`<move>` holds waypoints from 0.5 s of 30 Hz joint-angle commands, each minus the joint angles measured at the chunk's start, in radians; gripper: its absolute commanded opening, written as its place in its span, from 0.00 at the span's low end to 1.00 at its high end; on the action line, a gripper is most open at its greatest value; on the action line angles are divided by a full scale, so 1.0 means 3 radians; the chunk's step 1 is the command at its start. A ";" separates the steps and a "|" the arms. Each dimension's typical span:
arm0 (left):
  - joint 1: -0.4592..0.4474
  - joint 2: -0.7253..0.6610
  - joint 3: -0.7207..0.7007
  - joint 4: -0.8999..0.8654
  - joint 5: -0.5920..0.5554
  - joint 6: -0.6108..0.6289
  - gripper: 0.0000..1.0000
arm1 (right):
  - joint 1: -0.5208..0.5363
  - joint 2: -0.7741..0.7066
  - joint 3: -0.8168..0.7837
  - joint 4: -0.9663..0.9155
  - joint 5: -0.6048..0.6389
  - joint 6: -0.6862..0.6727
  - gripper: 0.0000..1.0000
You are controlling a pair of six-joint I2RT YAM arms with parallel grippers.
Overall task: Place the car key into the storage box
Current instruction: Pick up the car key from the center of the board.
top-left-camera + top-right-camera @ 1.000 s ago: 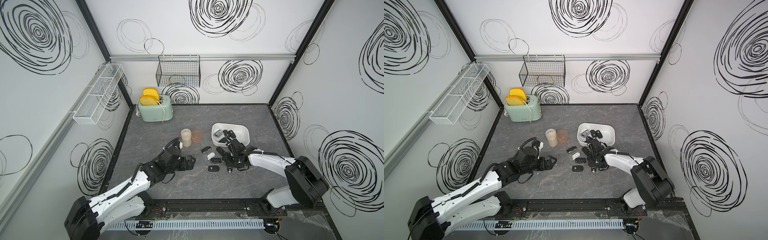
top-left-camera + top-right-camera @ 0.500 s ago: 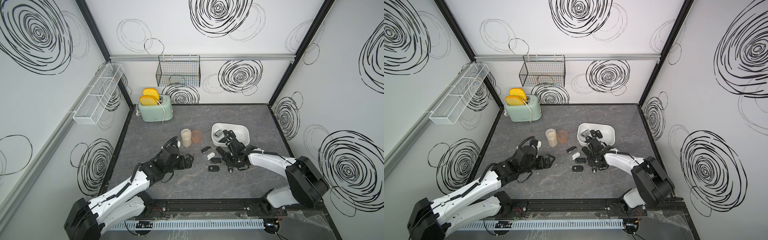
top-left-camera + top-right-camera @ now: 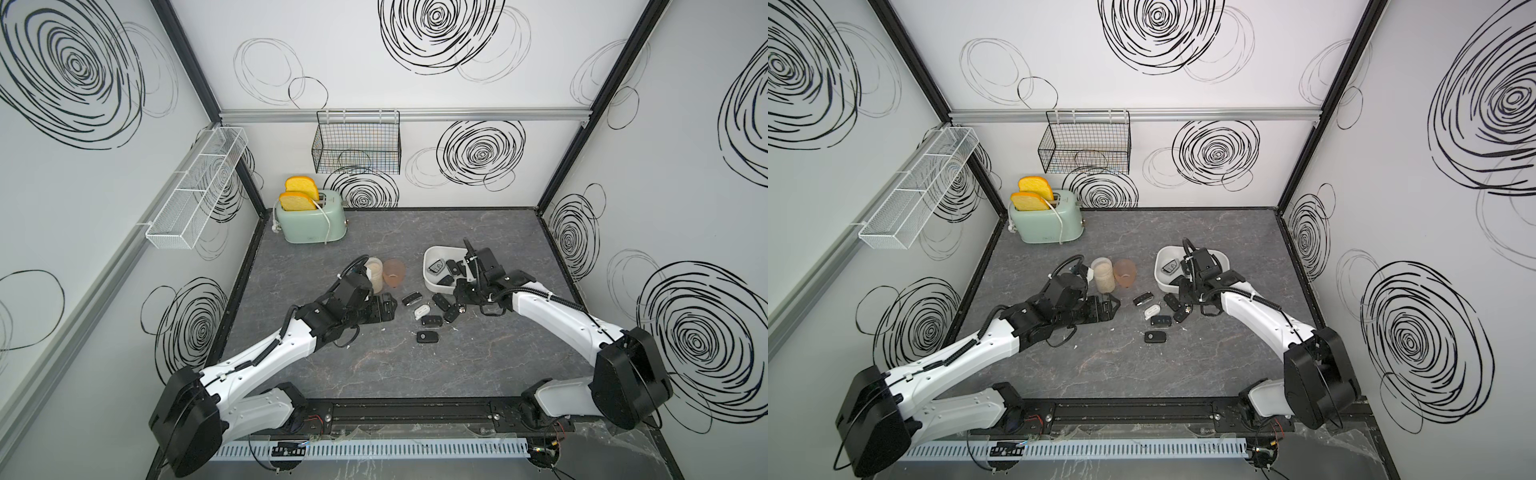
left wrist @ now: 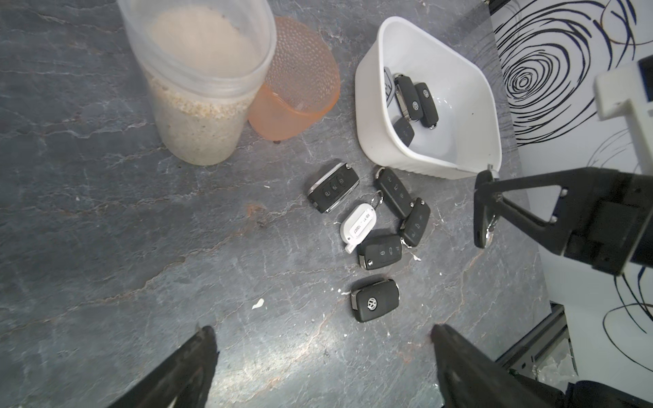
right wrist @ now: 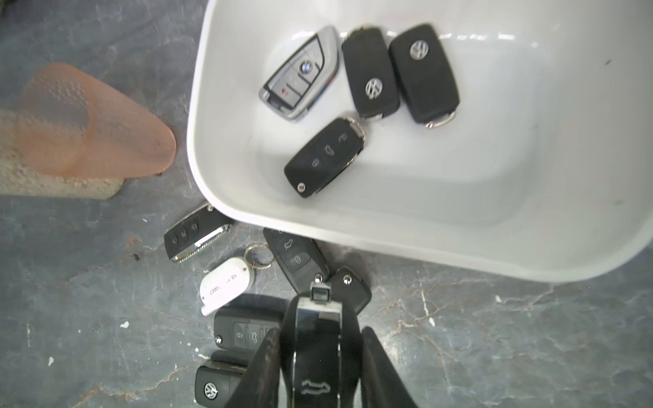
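Car key [image 5: 316, 356], a black fob with chrome trim, sits pinched across its long edges in the right gripper [image 5: 319, 339], whose jaws are closed on it, seemingly just off the tabletop. I judge it light, rigid and slick-shelled; this mid-body hold looks sound, though it could twist. In a top view the storage box [image 3: 436, 252], holding four fobs, lies at twelve o'clock of that gripper, loose fobs [image 3: 432, 321] at eight. The right arm reaches low, wrist bent down. The left gripper [image 3: 383, 309] hovers wide open, empty, at nine o'clock.
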 commanded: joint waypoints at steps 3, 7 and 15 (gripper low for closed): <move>-0.0010 0.0270 0.0343 0.0175 0.0109 0.0047 0.98 | -0.0268 -0.0047 0.0141 0.0109 -0.0027 -0.0173 0.30; -0.0020 0.0453 0.0474 0.0241 0.0188 0.0085 0.98 | -0.0431 0.0008 0.0183 0.0290 0.0053 -0.0188 0.30; -0.0015 0.0725 0.0683 0.0357 0.0409 0.0262 0.98 | -0.0706 0.0372 0.0389 0.0447 0.0246 -0.0464 0.30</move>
